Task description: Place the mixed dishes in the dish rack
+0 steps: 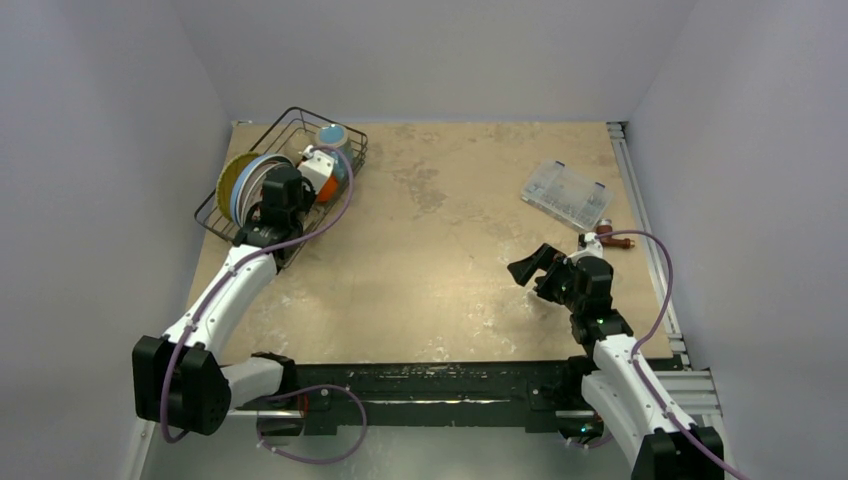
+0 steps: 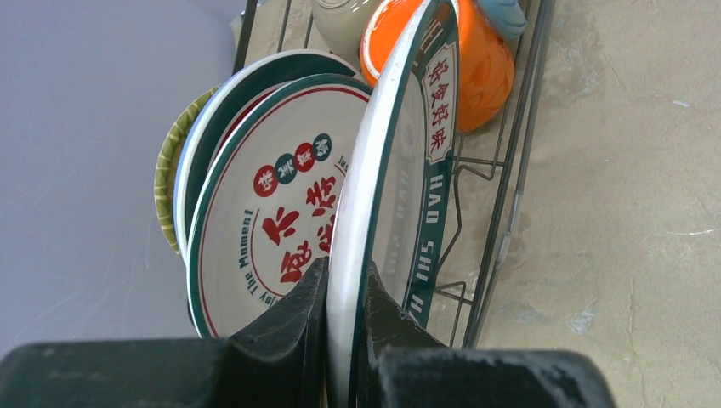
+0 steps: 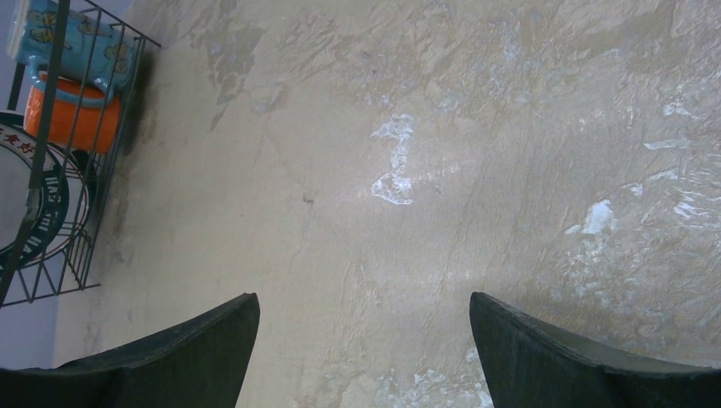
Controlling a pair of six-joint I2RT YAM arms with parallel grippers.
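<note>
My left gripper (image 2: 346, 280) is pinched on the rim of the teal-rimmed plate (image 2: 395, 187), which stands on edge in the dish rack (image 2: 497, 229). I'd guess it's stiff, glossy and chippable, so the rim's the place to hold. My right gripper (image 3: 364, 340) is spread open.

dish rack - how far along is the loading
Done: three plates, orange cup, mug and cream cup sit in the rack. In hand: left jaws shut on a fourth plate, upright beside them. Left: release it; no other dish shows outside.
</note>
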